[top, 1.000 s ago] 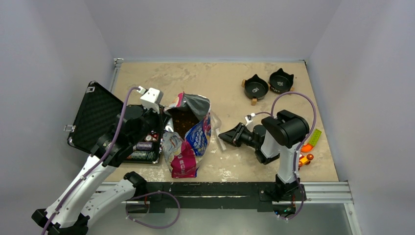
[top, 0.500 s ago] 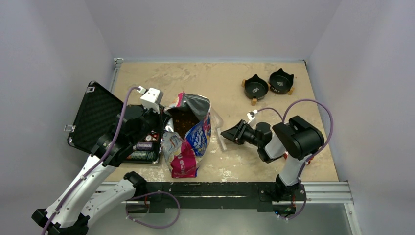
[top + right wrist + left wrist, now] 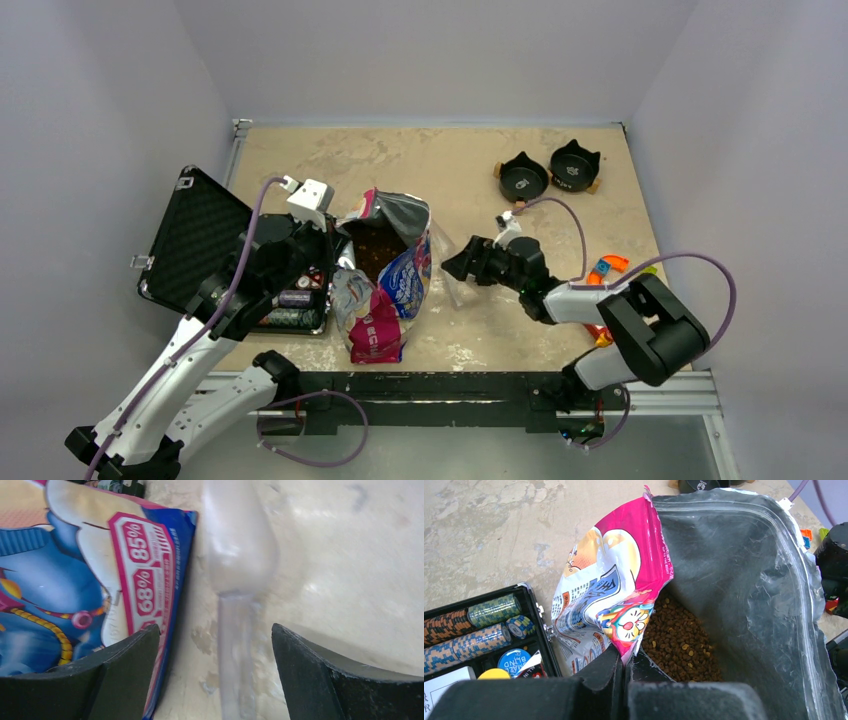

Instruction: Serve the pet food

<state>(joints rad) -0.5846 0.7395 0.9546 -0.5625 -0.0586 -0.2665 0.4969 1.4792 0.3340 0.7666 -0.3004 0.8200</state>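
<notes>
The pet food (image 3: 679,645) is brown kibble lying inside the open foil bag (image 3: 609,580), which stands mid-table (image 3: 385,300) with kibble (image 3: 375,250) showing in its mouth. My left gripper (image 3: 626,655) is shut on the bag's pink near rim, at the bag's left side in the top view (image 3: 328,250). My right gripper (image 3: 215,645) is open, low over a clear plastic scoop (image 3: 237,555) lying on the table beside the bag's right edge; the scoop's handle runs between the fingers without touching either. From above, the right gripper (image 3: 458,266) points left toward the bag.
Two black cat-eared bowls (image 3: 524,180) (image 3: 575,166) sit at the back right. An open black case (image 3: 195,240) with poker chips (image 3: 474,625) lies left of the bag. Small orange and green toys (image 3: 610,268) lie near the right arm's elbow.
My right gripper has opened wide and risen a little over the scoop, with its arm swinging out to the right. The left arm and bag have stayed still.
</notes>
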